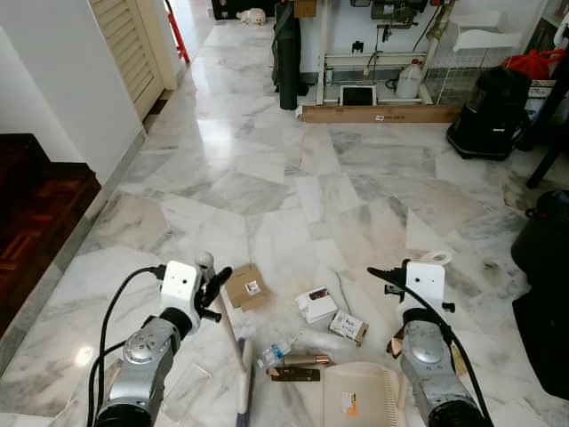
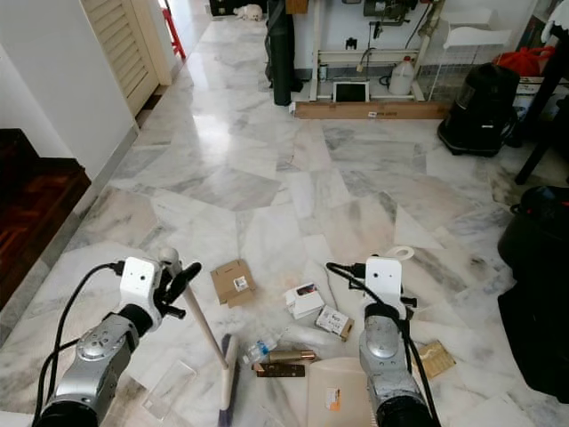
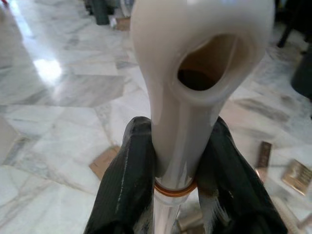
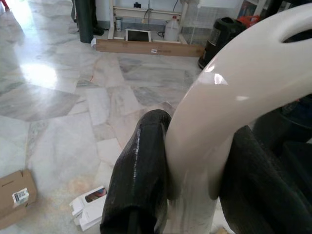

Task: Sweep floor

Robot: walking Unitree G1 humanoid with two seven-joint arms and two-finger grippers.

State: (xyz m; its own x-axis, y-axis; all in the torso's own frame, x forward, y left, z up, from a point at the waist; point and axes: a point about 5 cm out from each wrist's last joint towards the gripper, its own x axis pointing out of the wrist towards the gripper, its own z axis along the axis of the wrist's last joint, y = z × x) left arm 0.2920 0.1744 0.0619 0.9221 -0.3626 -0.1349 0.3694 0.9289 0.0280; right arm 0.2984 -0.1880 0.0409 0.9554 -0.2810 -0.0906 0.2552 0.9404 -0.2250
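Observation:
My left gripper (image 1: 210, 286) is shut on the top of a cream broom handle (image 1: 228, 325); its two black fingers (image 3: 129, 180) clamp the handle just under its hanging hole. The broom head (image 1: 244, 391) rests on the marble floor beside the litter. My right gripper (image 4: 197, 127) is shut on the curved cream handle (image 4: 219, 97) of a dustpan (image 1: 360, 396), which sits low on the floor in front of me. Between them lie a brown cardboard box (image 1: 247, 286), a white carton (image 1: 316, 305), a small box (image 1: 348, 326), a plastic bottle (image 1: 276, 352) and a brown bar (image 1: 300, 360).
Dark wooden stairs (image 1: 36, 213) rise at the left beside a white wall. A black vacuum (image 1: 493, 111) and a wooden plank (image 1: 382, 114) stand at the back. A black bag (image 1: 544, 285) sits close on my right. A clear plastic piece (image 2: 169, 387) lies near my left arm.

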